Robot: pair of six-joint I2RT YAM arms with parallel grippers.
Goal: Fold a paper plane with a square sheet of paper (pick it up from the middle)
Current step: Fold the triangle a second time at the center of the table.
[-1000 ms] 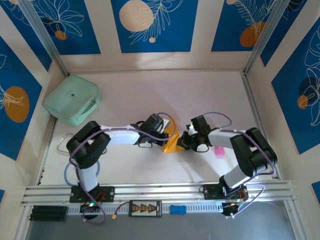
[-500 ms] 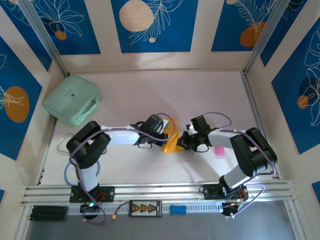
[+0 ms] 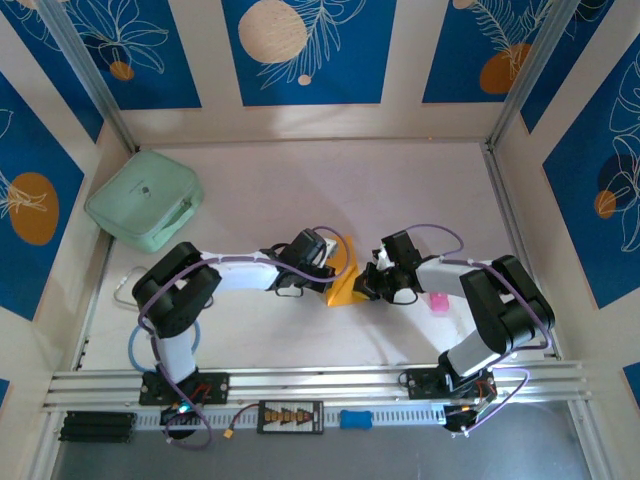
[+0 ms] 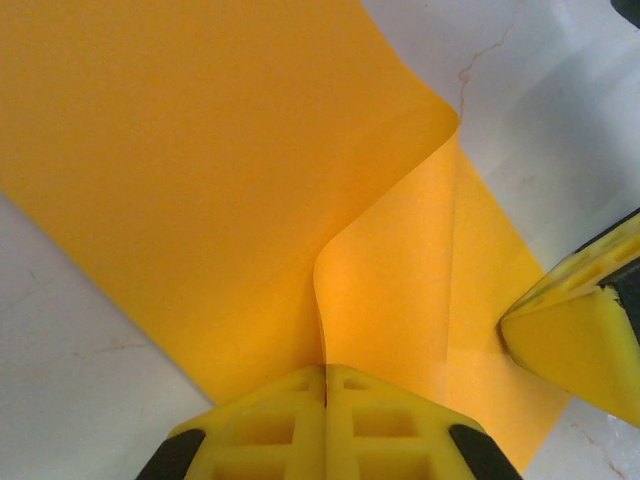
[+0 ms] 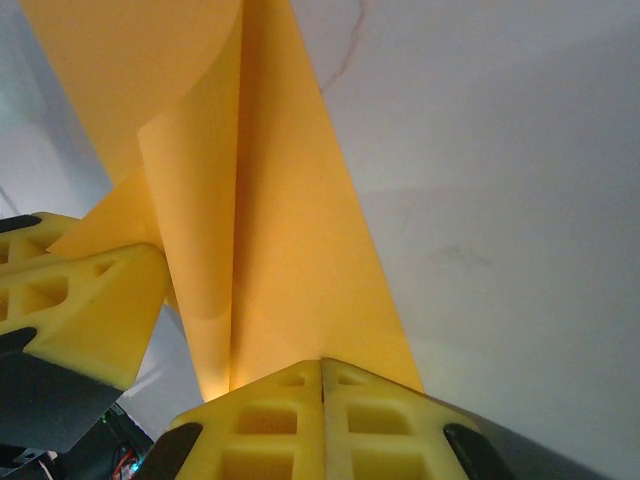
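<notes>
The square sheet of paper [image 3: 346,284] is orange-yellow and lies partly folded at the middle of the table, between the two arms. In the left wrist view one flap of the paper [image 4: 200,170] curls up, and its raised edge runs straight into the closed seam of my left gripper [image 4: 325,370]. My left gripper [image 3: 336,272] is shut on that edge. Across from it my right gripper [image 3: 368,284] is also shut, its tips pressing on the flat part of the paper beside a long folded strip. The two grippers almost touch.
A mint-green case [image 3: 145,200] sits at the back left. A small pink object [image 3: 438,302] lies just right of the right arm's wrist. An aluminium rail [image 3: 320,385] runs along the near edge, and patterned walls close in the other sides.
</notes>
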